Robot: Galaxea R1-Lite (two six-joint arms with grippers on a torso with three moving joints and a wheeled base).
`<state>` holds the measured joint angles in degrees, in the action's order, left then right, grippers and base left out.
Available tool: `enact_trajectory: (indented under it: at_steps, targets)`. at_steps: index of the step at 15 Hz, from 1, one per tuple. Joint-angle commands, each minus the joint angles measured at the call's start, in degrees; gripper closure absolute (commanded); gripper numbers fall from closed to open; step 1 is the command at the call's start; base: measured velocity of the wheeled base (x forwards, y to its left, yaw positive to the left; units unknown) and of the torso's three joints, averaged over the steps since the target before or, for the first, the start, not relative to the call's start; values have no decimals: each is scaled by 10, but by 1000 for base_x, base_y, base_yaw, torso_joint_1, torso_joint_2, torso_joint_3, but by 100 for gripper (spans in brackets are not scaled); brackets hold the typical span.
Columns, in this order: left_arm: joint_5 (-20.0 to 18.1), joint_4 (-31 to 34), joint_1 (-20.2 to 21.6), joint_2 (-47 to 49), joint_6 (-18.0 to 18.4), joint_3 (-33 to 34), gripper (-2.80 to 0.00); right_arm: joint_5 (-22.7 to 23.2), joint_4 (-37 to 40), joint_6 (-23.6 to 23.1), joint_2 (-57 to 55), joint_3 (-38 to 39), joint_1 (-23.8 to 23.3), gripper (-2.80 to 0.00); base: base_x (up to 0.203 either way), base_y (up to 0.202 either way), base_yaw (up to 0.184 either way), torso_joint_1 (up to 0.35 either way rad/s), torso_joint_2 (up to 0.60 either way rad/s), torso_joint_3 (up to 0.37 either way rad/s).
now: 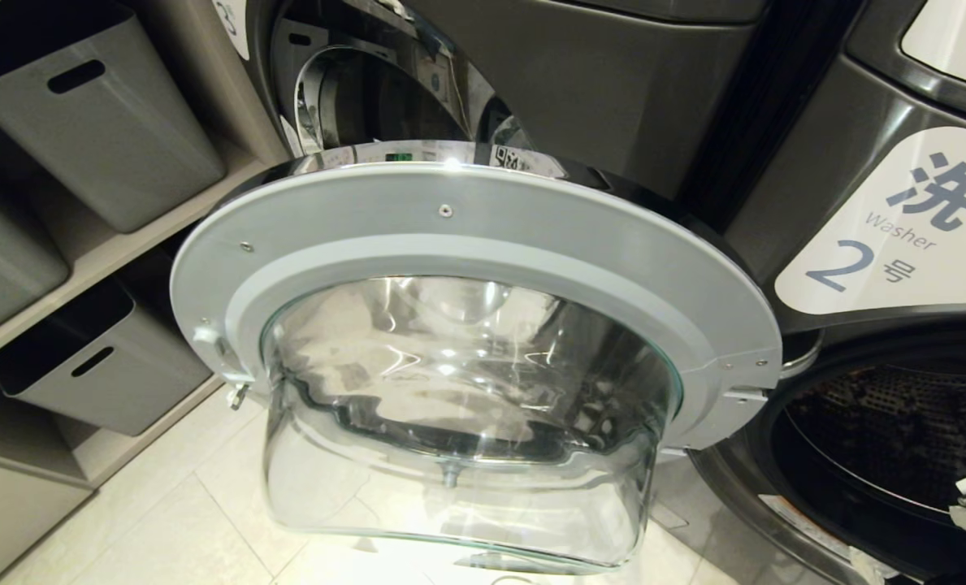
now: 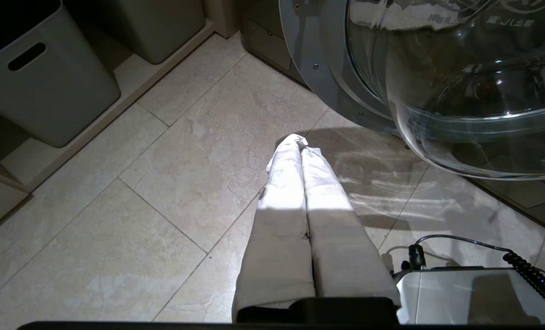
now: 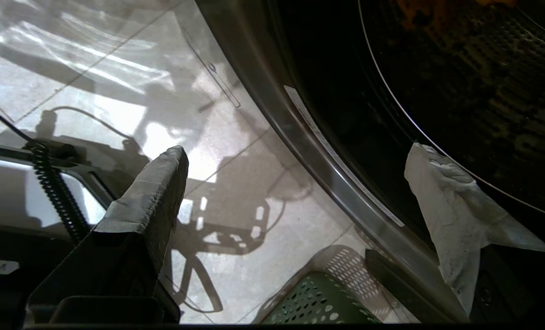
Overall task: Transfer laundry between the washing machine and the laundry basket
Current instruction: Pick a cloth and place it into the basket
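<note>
Right gripper (image 3: pixel 295 183) at the drum mouth, jaws spread wide and empty

Laundry (image 3: pixel 419 11) lies deep in the washing machine (image 1: pixel 872 422) drum (only an orange patch shows). Soft, light cloth should bunch easily; pinch a raised fold. Laundry basket (image 3: pixel 313 302) waits below. Left gripper (image 2: pixel 300 151) hangs clenched, empty.

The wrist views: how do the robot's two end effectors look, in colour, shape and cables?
The left end effector has two long tapering fingers wrapped in pale beige tape. The right end effector has similar fingers, the wrap whiter and wrinkled on the other. A black coiled cable runs beside each, over a white housing.
</note>
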<state>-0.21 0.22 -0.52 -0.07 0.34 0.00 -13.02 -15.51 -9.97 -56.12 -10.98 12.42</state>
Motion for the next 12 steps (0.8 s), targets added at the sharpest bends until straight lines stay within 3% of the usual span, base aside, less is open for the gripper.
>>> enact_trajectory:
  at_steps: [1, 4, 8, 10, 12]
  targets:
    - [0, 0, 0, 1, -1, 0, 0, -18, -1, -1, 7, 3, 0, -280, 0, 0, 0, 0, 0, 0]
    - [0, 0, 0, 1, -1, 0, 0, -59, 10, 2, 7, 13, -2, -280, 0, 0, 0, 0, 0, 0]
    - [0, 0, 0, 1, -1, 0, 0, -57, 45, 13, -27, 10, -27, -280, 0, 0, 0, 0, 0, 0]
    - [0, 0, 0, 1, -1, 0, 0, -60, 43, 45, -91, -6, -36, -280, 0, 0, 0, 0, 0, 0]
    - [0, 0, 0, 1, -1, 0, 0, -82, 40, 106, -171, -33, -39, -280, 0, 0, 0, 0, 0, 0]
